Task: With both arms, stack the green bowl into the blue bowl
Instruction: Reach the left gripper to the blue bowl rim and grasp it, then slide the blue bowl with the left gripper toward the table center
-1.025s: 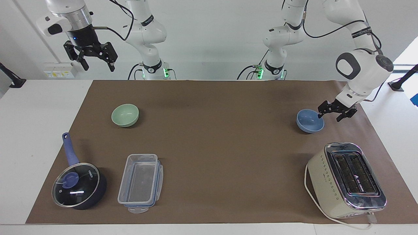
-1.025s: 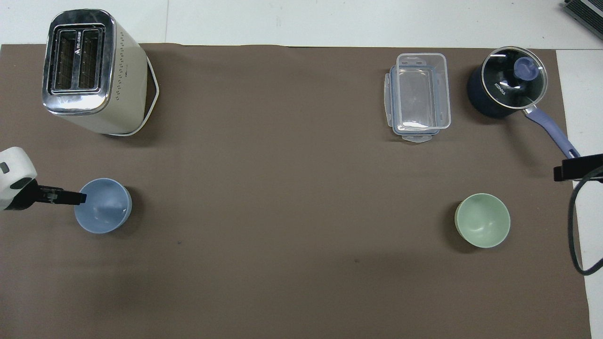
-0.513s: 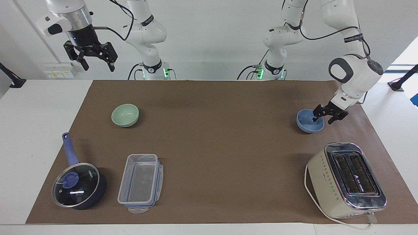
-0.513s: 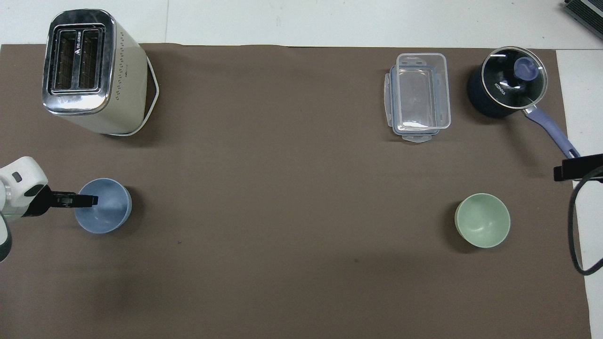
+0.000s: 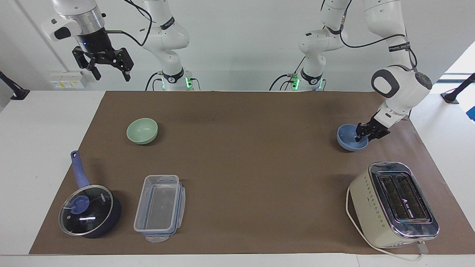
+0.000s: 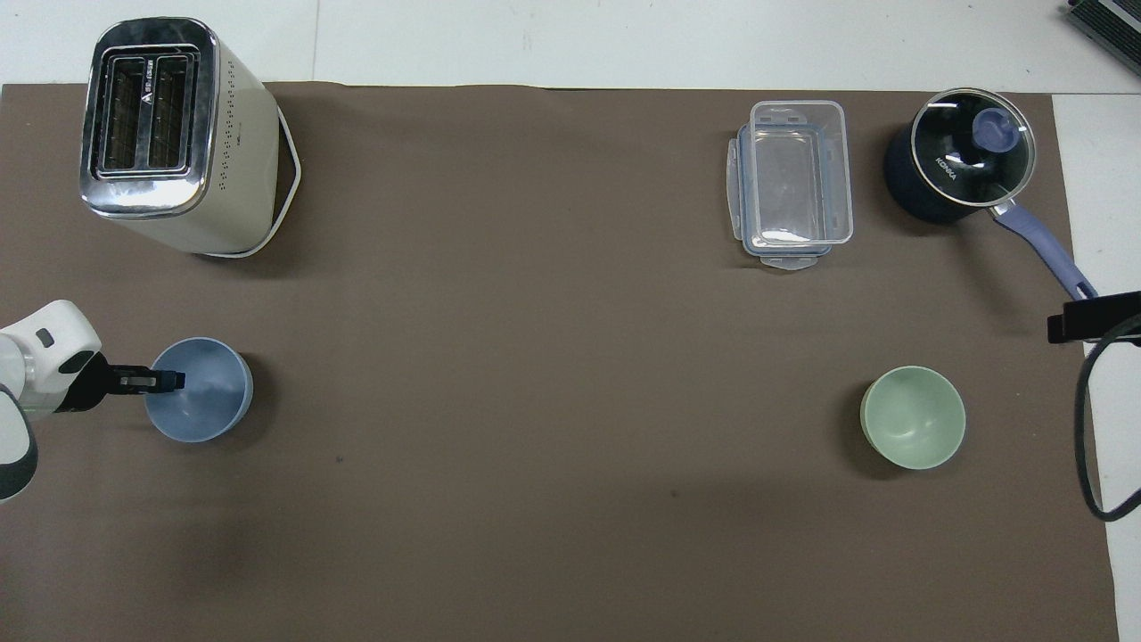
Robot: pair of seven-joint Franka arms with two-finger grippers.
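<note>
The blue bowl [image 5: 348, 141] [image 6: 203, 406] sits upright on the brown mat toward the left arm's end of the table. My left gripper [image 5: 364, 136] [image 6: 175, 381] is down at its rim on the table-edge side, one finger inside the bowl and one outside, shut on the rim. The green bowl [image 5: 142, 130] [image 6: 912, 430] stands alone on the mat toward the right arm's end. My right gripper [image 5: 107, 72] waits high in the air, open and holding nothing, over the table's edge by its base.
A cream toaster [image 5: 393, 204] [image 6: 165, 134] stands farther from the robots than the blue bowl. A clear plastic container [image 5: 159, 207] [image 6: 792, 183] and a dark-blue glass-lidded saucepan [image 5: 89, 211] [image 6: 958, 169] lie farther out than the green bowl.
My left gripper moved in and down onto the blue bowl's rim and its fingers closed there; the bowl shifted slightly. The right arm stayed where it was.
</note>
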